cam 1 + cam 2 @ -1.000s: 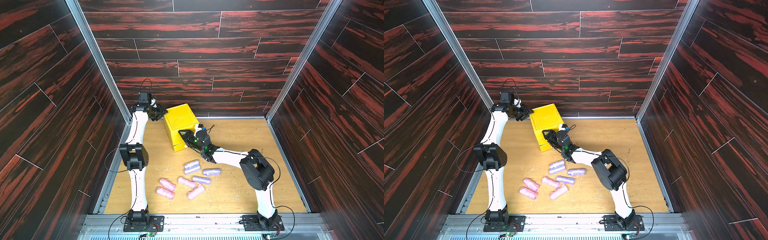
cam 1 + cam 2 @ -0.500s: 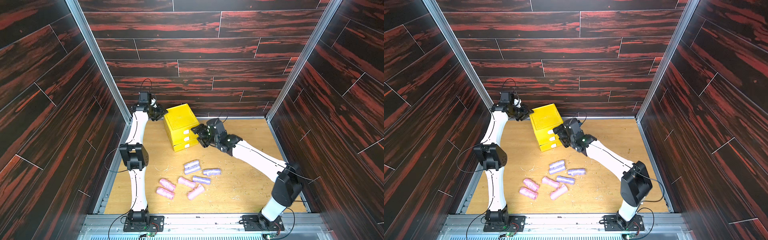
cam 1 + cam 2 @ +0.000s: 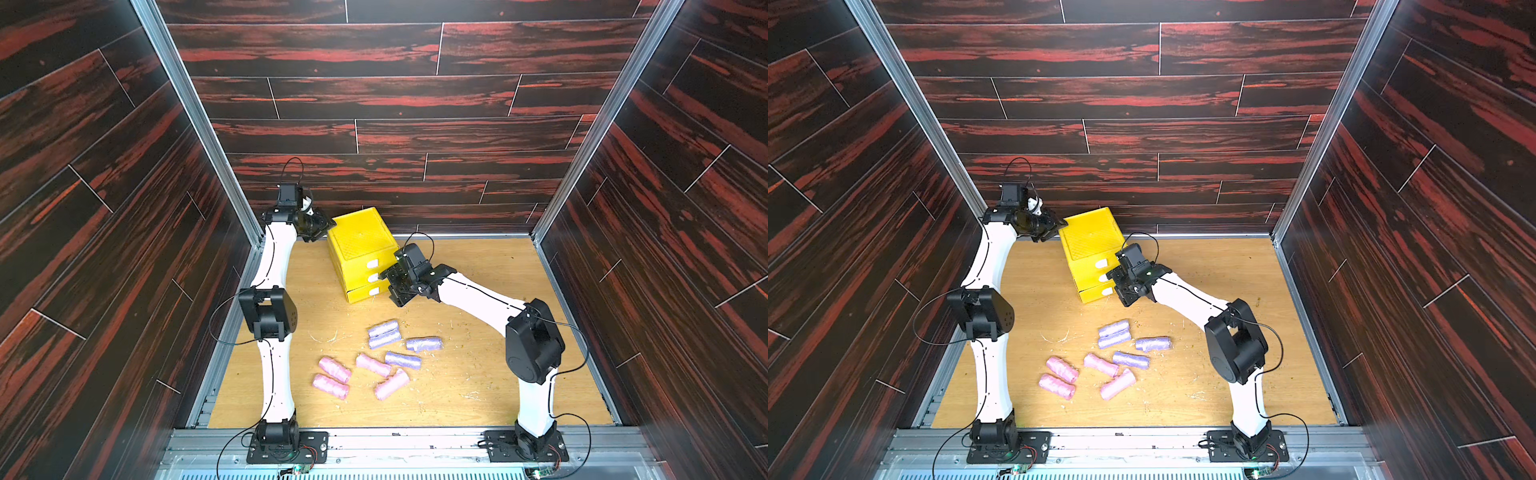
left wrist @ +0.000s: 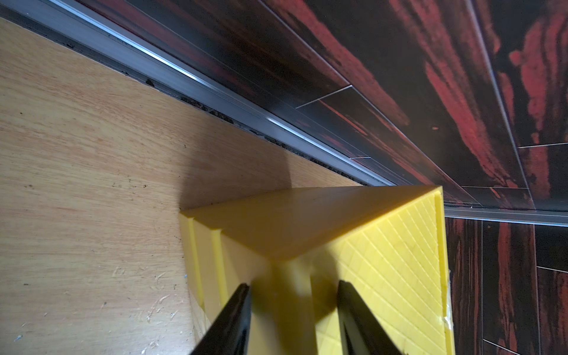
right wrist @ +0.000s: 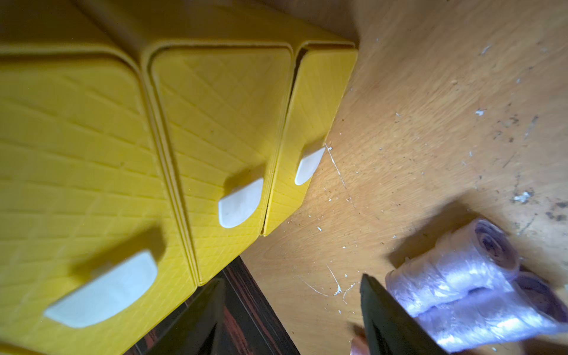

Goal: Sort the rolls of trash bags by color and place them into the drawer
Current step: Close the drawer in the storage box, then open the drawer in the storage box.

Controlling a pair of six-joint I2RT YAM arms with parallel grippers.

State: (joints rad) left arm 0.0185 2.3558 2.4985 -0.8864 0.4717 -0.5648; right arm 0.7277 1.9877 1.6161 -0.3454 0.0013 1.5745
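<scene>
Item: drawer (image 3: 359,239), a yellow ribbed chest of three stacked compartments, each with a white tab (image 5: 239,203). It was found standing at the back of the wooden table (image 3: 478,266), near the rear wall. All three fronts were pushed in, though the lowest stood slightly proud of the two above.

Item: left gripper (image 3: 322,226). Its fingers (image 4: 239,310) were seen clamped on the chest's rear top corner.

Item: right gripper (image 3: 394,289). It was held just in front of the lower drawer fronts, its jaws parted and nothing between them.

Item: four lavender rolls (image 3: 383,328). These were laid on the table in front of the chest, two of them touching side by side.

Item: four pink rolls (image 3: 334,370). These were scattered just nearer the robot's base, and one was touching a lavender roll.
</scene>
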